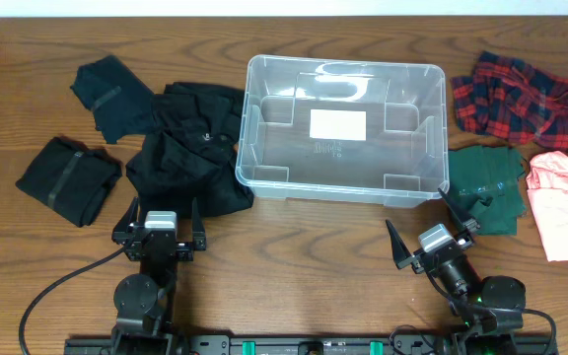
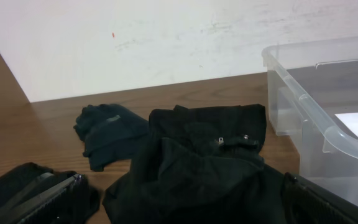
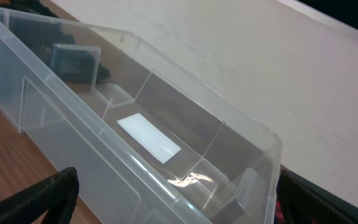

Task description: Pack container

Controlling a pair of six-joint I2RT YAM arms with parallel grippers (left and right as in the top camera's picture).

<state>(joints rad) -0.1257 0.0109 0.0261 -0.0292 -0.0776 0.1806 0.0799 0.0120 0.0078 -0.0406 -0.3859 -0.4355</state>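
The clear plastic container point(image 1: 256, 133) stands empty in the middle of the table, a white label point(image 1: 337, 124) on its base. Both arms sit at the near edge. My left gripper point(image 1: 164, 211) is open, just short of a heap of black clothing point(image 1: 190, 148). In the left wrist view that black heap point(image 2: 204, 162) lies between and beyond the spread fingers point(image 2: 48, 193), with the container point(image 2: 316, 106) at the right. Open as well, my right gripper point(image 1: 425, 225) points at the container's near right corner. The right wrist view is filled by the container point(image 3: 79, 118) and its label point(image 3: 149, 138).
A folded black garment point(image 1: 67, 177) and another black piece point(image 1: 111, 94) lie left of the heap. Right of the container are a red plaid shirt point(image 1: 521, 99), a dark green garment point(image 1: 486, 177) and a pink one point(image 1: 565, 202). A white wall backs the table.
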